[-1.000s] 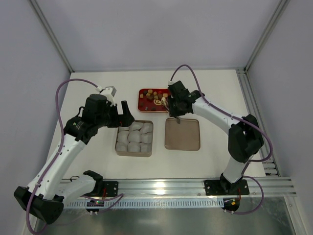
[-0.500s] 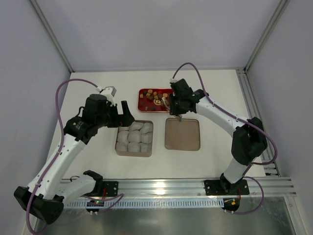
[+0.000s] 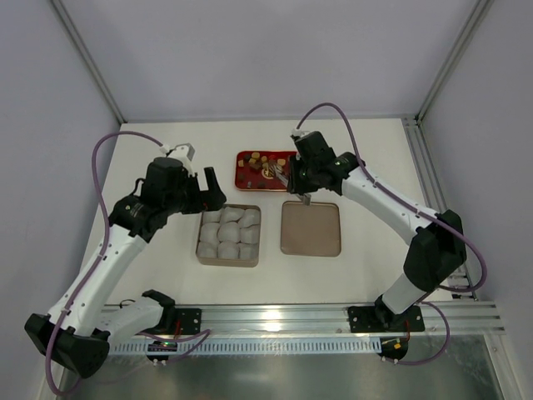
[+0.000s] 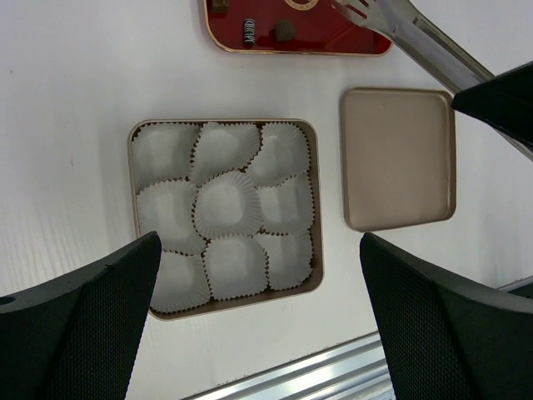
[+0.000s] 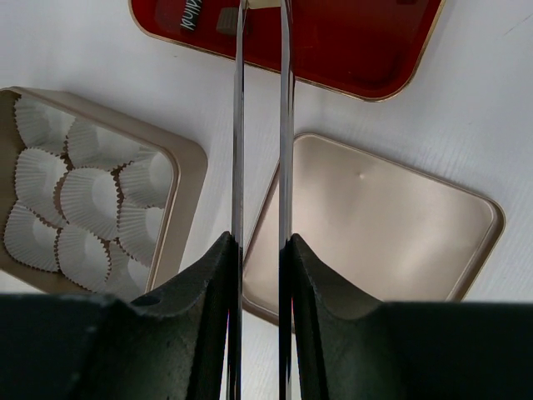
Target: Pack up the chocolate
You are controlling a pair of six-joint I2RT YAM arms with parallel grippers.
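The chocolate [image 3: 265,167] is several tiny brown and tan pieces on a red tray [image 3: 246,178] at the back; a few pieces show in the left wrist view [image 4: 285,32] and the right wrist view [image 5: 190,15]. My right gripper [image 3: 297,177] [image 5: 260,242] is shut on metal tongs [image 5: 239,125] [image 4: 416,42]. The tongs reach over the red tray, and their tips are cut off at the top of the right wrist view. My left gripper [image 3: 212,190] [image 4: 260,250] is open and empty, hovering above the tin [image 4: 223,122] of white paper cups [image 4: 226,204].
The tin [image 3: 202,250] holds several empty paper cups [image 3: 229,233]. Its tan lid [image 3: 311,227] [image 5: 375,233] lies flat to the right of it, under my right wrist. An aluminium rail [image 3: 275,315] runs along the near table edge.
My right gripper with the tongs has risen a little, and its elbow has swung right. My left gripper has shifted a little toward the back.
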